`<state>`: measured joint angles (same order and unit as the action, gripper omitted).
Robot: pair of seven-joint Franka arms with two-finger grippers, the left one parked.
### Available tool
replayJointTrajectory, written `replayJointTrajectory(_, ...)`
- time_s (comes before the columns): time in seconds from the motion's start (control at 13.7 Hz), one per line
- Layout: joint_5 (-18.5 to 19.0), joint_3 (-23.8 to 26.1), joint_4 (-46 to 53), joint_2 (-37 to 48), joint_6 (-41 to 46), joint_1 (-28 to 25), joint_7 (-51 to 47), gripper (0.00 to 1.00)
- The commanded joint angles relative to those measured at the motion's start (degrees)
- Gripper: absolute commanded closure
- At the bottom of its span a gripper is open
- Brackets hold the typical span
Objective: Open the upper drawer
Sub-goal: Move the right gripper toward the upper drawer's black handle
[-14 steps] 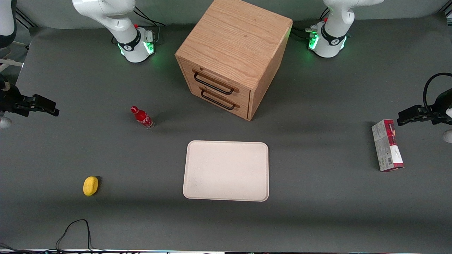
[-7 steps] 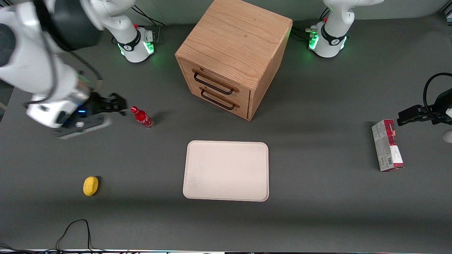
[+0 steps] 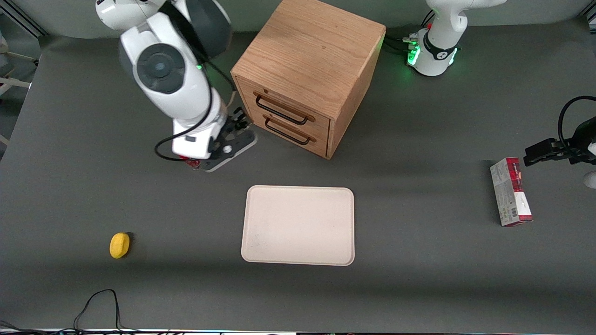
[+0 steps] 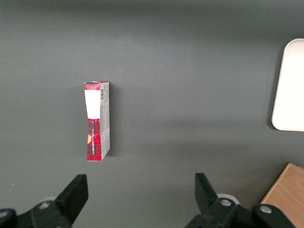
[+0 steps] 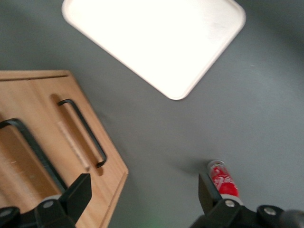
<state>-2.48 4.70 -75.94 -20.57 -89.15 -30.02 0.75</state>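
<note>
Two drawers: the upper drawer (image 3: 282,108) is sitting shut, black bar handle.
Claw (image 3: 241,122): hanging open beside the wooden cabinet (image 3: 309,56).
Bottle (image 5: 223,178): red, standing under the claw.
Tray (image 3: 298,225): flat, cream, lying on the grey counter (image 3: 419,260).

You are looking at a dark grey matte table (image 3: 419,288) carrying a cube-shaped oak cabinet (image 3: 312,51), with soft shadow bands lying across the surface nearer the front camera than the cabinet, a green glow (image 3: 409,56) shining beside it, and a pale wall (image 3: 233,14) rising farther back.
</note>
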Motion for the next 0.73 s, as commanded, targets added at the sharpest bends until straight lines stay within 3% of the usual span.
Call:
replayJointTrajectory(0.0, -0.60, 0.40, 1.50, -0.79, 0.73, -3.10, 3.19, 0.00)
replayJointTrajectory(0.29, -0.51, 0.40, 0.71, -0.87, 0.73, -7.06, 4.52, 0.00)
replayJointTrajectory(0.66, -1.39, 0.40, -3.07, -0.08, -2.51, -7.42, 11.80, 0.00)
